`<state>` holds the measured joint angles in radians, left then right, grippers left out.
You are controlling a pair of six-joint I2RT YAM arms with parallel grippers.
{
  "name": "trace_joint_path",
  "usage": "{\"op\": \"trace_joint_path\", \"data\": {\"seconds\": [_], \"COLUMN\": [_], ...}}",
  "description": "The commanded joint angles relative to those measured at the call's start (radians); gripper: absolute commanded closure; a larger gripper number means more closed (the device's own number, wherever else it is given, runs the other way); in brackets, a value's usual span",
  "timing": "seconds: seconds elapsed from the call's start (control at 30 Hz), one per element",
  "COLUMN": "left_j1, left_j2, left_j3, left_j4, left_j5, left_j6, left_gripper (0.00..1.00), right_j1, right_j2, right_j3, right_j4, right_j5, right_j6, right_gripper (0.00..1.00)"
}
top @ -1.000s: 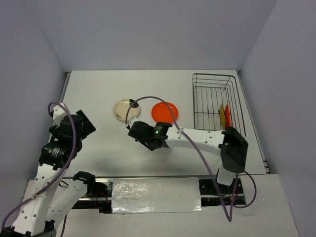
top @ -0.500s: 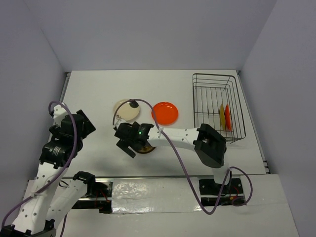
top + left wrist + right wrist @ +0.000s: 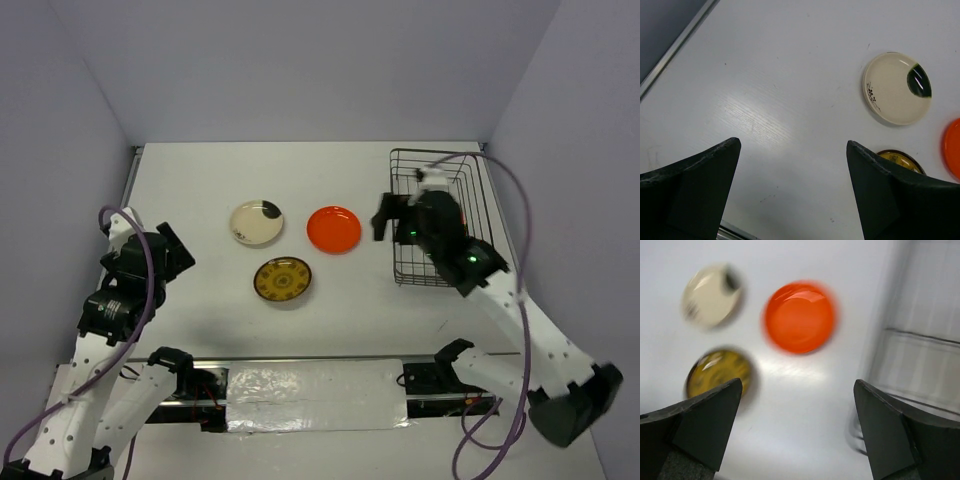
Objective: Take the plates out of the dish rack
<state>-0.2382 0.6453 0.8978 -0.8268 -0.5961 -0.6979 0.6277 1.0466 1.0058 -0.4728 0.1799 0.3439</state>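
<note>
Left arm (image 3: 110,320) sits at the table's (image 3: 200,180) near left corner. Left gripper (image 3: 792,145) is wide open with nothing between its fingers (image 3: 695,185), raised over bare table by the left edge and touching no plate.

Amber plate (image 3: 282,280), dark patterned rim, sits tilted about mid-table, nearest the near edge of the three plates that are out. Just past it lie the cream plate (image 3: 257,223), with a dark spot on its rim side, and the orange plate (image 3: 334,229). They are side by side, cream on the left, both flat. All three are apart, none touching.

Right arm (image 3: 500,290) reaches from the near right corner up over the dish rack (image 3: 430,160). Right gripper (image 3: 797,385) has its fingers spread wide and holds nothing. The right wrist view is blurred; it shows the three plates on the table and the rack's wire side to its right.

The rack stands along the table's right edge, running toward the far right corner. The arm covers its near half, so I can't tell what is inside there. The far half shows only wire.
</note>
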Motion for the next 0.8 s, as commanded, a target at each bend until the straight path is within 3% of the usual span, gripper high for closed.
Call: {"op": "trace_joint_path", "data": {"seconds": [0.0, 0.1, 0.17, 0.23, 0.3, 0.33, 0.4, 0.63, 0.77], "left_j1": [-0.006, -0.007, -0.007, -0.007, -0.009, -0.009, -0.015, -0.016, -0.016], "left_j2": [0.025, 0.05, 0.06, 0.068, 0.073, 0.077, 0.085, 0.094, 0.102], "left_j3": [0.003, 0.0, -0.003, -0.005, -0.007, -0.007, -0.007, -0.01, -0.01], "left_j4": [0.058, 0.075, 0.086, 0.091, 0.1, 0.101, 0.103, 0.114, 0.117], "left_j5": [0.048, 0.082, 0.102, 0.113, 0.13, 0.134, 0.143, 0.16, 0.163], "left_j6": [0.047, 0.066, 0.072, 0.081, 0.092, 0.094, 0.098, 0.106, 0.107], "left_gripper": [0.01, 0.0, 0.01, 0.0, 0.0, 0.0, 0.0, 0.0, 0.01], "right_j1": [-0.198, -0.377, -0.506, -0.578, -0.669, -0.692, -0.727, -0.737, -0.74], "right_j2": [-0.167, -0.189, -0.174, -0.171, -0.16, -0.151, -0.105, 0.016, 0.056], "right_j3": [-0.036, -0.001, 0.008, -0.013, -0.044, -0.052, -0.053, -0.041, -0.044], "right_j4": [-0.067, -0.159, -0.175, -0.147, -0.093, -0.063, -0.055, -0.024, -0.006], "right_j5": [0.125, 0.194, 0.136, 0.031, -0.034, -0.096, -0.14, -0.132, -0.143], "right_j6": [0.046, -0.008, -0.048, -0.072, -0.092, -0.106, -0.118, -0.186, -0.206], "right_gripper": [0.0, 0.01, 0.07, 0.15, 0.3, 0.38, 0.43, 0.55, 0.57]}}
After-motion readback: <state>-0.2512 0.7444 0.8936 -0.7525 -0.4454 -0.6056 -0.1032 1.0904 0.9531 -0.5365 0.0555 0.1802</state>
